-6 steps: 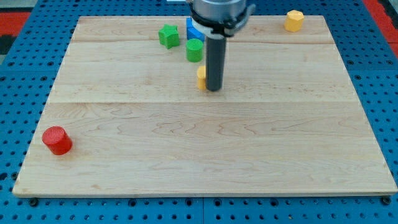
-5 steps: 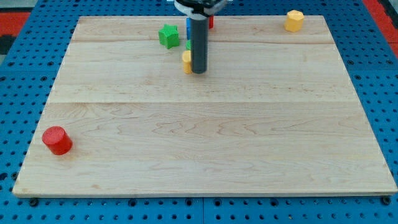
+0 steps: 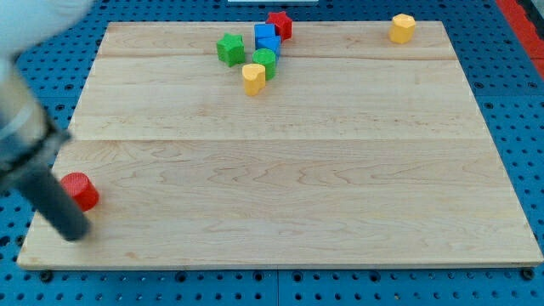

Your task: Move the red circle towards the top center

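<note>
A pale wooden board (image 3: 280,170) is lying flat, its planks running across the view. A blue pegboard surface (image 3: 518,127), dotted with holes, is showing all around it. A red patch is peeking in at the top right corner.

Red circle (image 3: 82,190): upright cyl, board's bottom-left nr view's left edge, partly hidden behind rod.

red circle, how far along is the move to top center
Barely started. The red circle sits near the board's bottom-left corner, far from the top center cluster around the blue block. In hand: my tip is at its lower-left edge, placed to push. Left: the whole push up and rightward.
</note>
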Available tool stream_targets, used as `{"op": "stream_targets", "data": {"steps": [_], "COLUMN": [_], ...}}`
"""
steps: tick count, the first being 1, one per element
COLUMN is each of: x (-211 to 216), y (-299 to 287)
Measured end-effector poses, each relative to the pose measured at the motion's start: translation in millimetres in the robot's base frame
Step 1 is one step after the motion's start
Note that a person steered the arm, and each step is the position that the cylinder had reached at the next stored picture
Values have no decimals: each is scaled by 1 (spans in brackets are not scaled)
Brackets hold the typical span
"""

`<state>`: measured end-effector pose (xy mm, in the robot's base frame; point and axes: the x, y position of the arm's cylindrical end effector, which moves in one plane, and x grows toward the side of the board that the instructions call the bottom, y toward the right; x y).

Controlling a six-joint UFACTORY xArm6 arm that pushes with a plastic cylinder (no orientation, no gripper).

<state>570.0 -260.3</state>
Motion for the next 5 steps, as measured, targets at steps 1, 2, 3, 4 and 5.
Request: {"op": "stream_targets", "data": {"steps": [1,2,3,4,5], "x": [-56,-109,-93,-47,-32], "y": [-9,8,-29,-31,22]}}
